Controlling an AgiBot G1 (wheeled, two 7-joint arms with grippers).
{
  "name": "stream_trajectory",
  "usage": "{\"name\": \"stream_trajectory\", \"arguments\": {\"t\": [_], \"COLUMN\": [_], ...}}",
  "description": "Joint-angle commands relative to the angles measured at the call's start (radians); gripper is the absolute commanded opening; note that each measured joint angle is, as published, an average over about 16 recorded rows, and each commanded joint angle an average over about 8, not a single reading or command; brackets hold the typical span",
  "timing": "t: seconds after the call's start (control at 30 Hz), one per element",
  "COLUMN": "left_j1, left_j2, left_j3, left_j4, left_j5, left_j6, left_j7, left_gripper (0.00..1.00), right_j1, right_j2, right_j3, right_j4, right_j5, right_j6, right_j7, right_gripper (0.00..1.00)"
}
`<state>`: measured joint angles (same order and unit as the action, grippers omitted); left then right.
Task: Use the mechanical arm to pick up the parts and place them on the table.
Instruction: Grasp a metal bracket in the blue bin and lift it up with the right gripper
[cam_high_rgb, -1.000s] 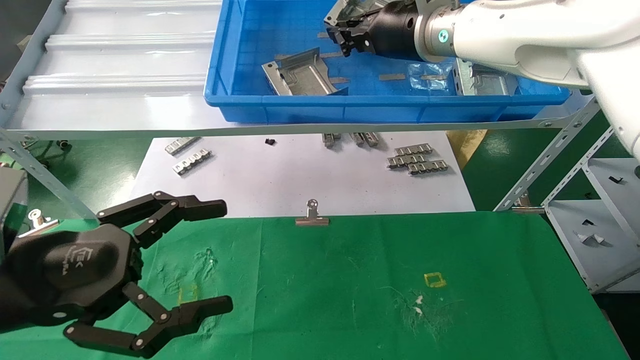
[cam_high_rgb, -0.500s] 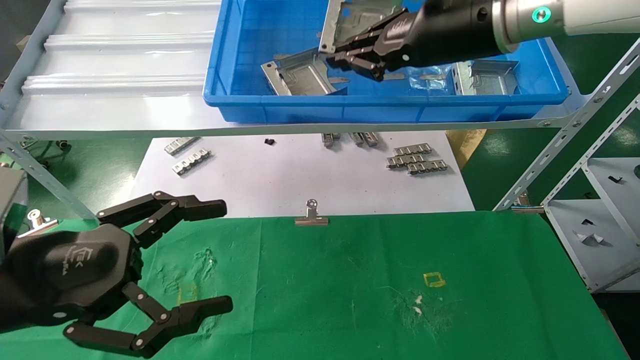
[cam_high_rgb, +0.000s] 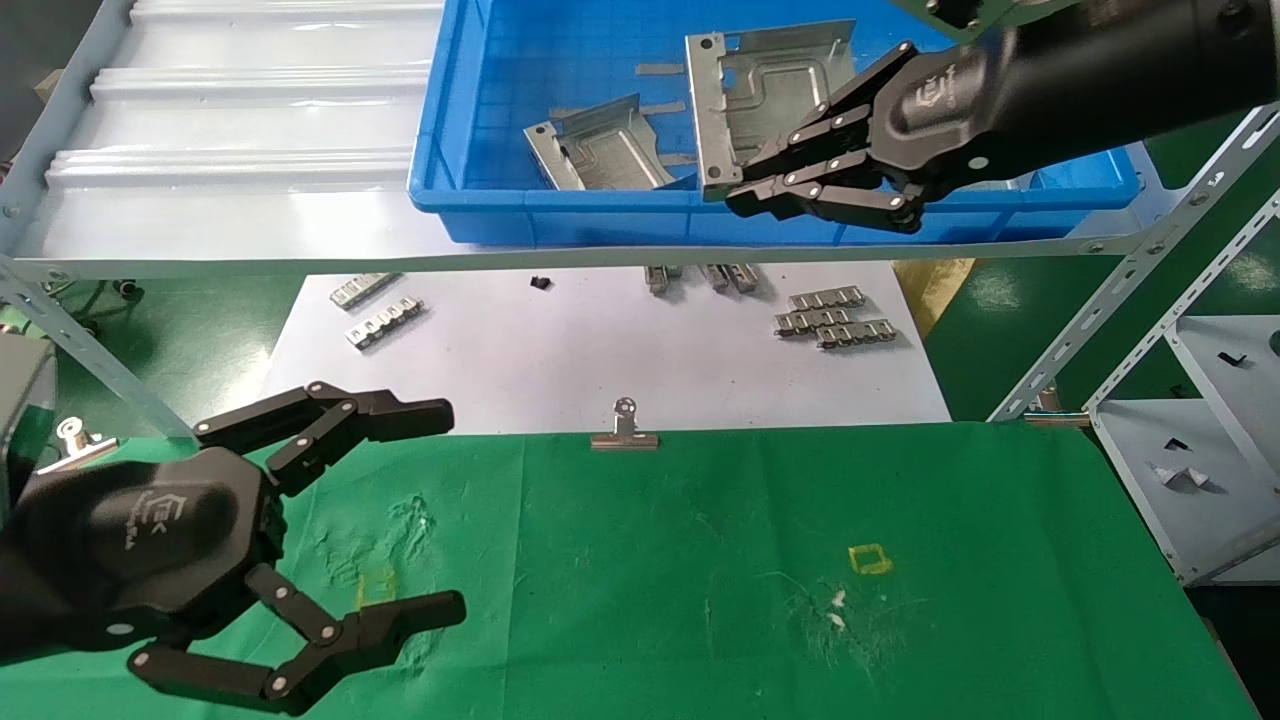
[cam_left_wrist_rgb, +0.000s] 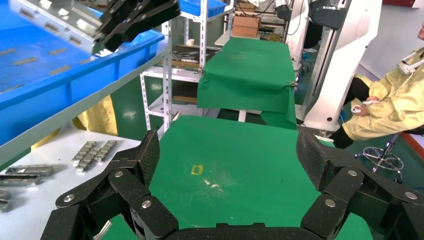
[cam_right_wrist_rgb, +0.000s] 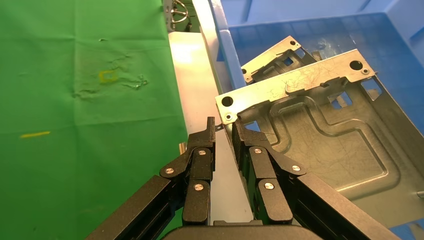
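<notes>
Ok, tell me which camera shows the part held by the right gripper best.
The right wrist view: the held part fills much of its right half, pinched at one corner by the right gripper. The head view shows it whole but smaller, above the blue bin. The left wrist view catches only its edge.

A blue bin (cam_high_rgb: 560, 215) sits on a grey shelf (cam_high_rgb: 230, 150). Below, small metal strips (cam_high_rgb: 830, 322) lie on white paper (cam_high_rgb: 600, 360), near a binder clip (cam_high_rgb: 624, 432).

Even overhead light is filling the scene brightly. Glare is streaking along the grey metal shelf (cam_high_rgb: 230, 130) and glinting off the plate (cam_right_wrist_rgb: 320, 130) just beyond the right gripper's (cam_right_wrist_rgb: 223, 131) jaws. Soft shadows are falling under the shelf onto the white paper sheet (cam_high_rgb: 600, 340). Focus is holding sharp throughout.
</notes>
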<state>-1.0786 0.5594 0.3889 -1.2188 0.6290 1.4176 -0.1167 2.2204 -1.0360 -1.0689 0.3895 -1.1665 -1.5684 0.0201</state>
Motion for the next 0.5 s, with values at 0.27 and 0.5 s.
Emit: {"name": "stream_trajectory", "arguments": {"t": [0.27,0.5], "left_j1": [0.0,0.0], "left_j2": [0.0,0.0], "left_j3": [0.0,0.0], "left_j4": [0.0,0.0], "left_j5": [0.0,0.0], "left_j6": [0.0,0.0], "left_j7": [0.0,0.0], "left_gripper": [1.0,1.0], "right_j1": [-0.017,-0.022], "right_j2": [0.186,0.361], "right_j3": [-0.134,-0.252], "right_j4": [0.278,0.486], "right_j5": [0.124,0.247], "right_j6": [-0.038,-0.025], "right_j7": [0.075,0.137], "right_gripper": [0.0,0.0]}}
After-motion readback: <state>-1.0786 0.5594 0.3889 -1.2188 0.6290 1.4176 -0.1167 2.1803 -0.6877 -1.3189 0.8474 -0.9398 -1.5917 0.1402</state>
